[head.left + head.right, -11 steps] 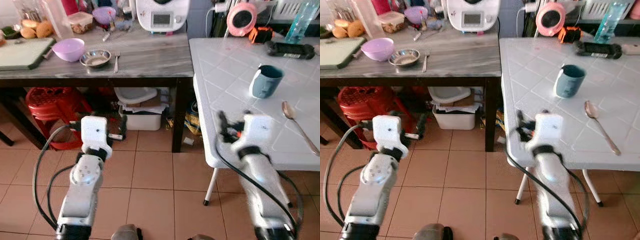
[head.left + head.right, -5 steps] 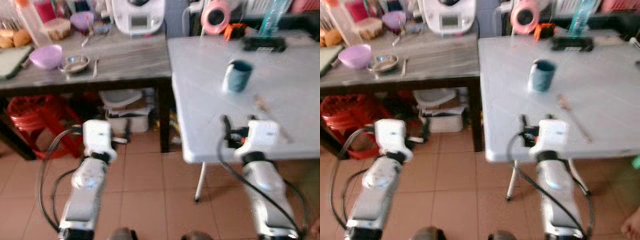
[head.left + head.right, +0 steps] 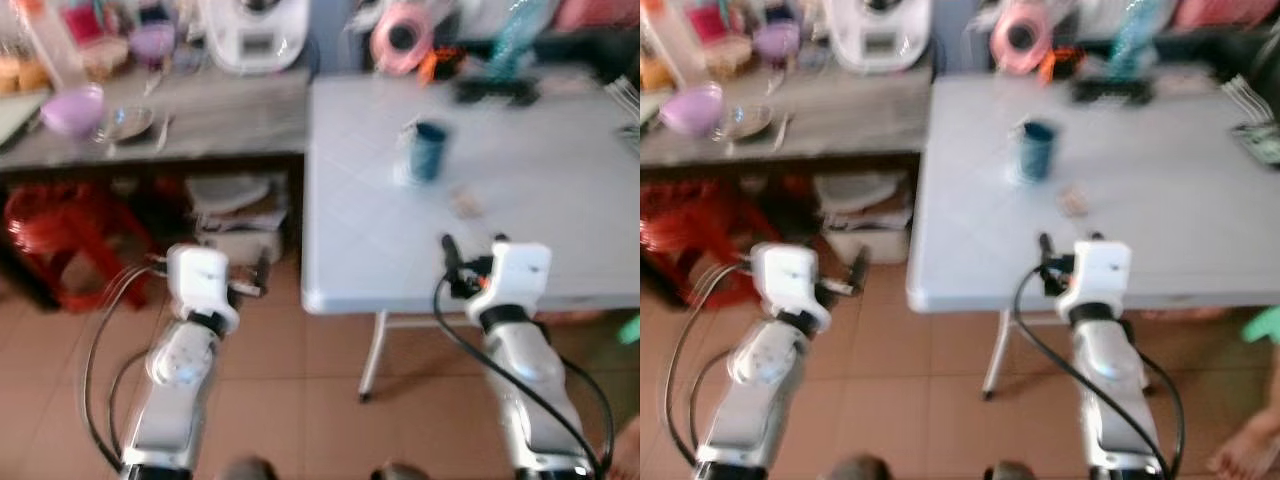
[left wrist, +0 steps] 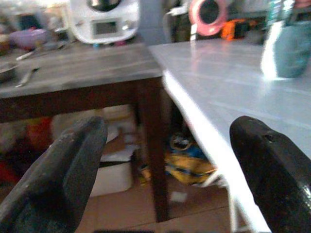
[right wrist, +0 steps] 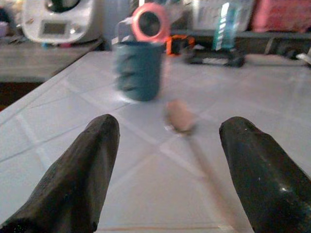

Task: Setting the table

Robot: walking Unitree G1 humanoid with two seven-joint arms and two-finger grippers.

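A blue mug (image 3: 430, 150) stands on the white tiled table (image 3: 560, 180), and a blurred spoon (image 3: 465, 205) lies just in front of it. My right gripper (image 3: 472, 243) is open at the table's near edge. In the right wrist view its fingers (image 5: 80, 170) are spread wide, with the mug (image 5: 138, 70) and the spoon (image 5: 180, 119) ahead between them. My left gripper (image 3: 256, 276) is open over the floor, left of the white table. In the left wrist view its fingers (image 4: 63, 170) frame the gap under the grey table (image 4: 87, 68).
The grey table (image 3: 230, 115) at the left holds a purple bowl (image 3: 72, 108), a steel bowl (image 3: 130, 122), a fork (image 3: 160, 130) and a white appliance (image 3: 255, 35). Below it are a red stool (image 3: 60, 225) and a box (image 3: 235, 215). A person's foot (image 3: 1240, 455) is at the lower right.
The whole picture has shifted left, so the camera has turned toward the white table. The right gripper now sits at the table's front edge, nearer the spoon. Both grippers stay open.
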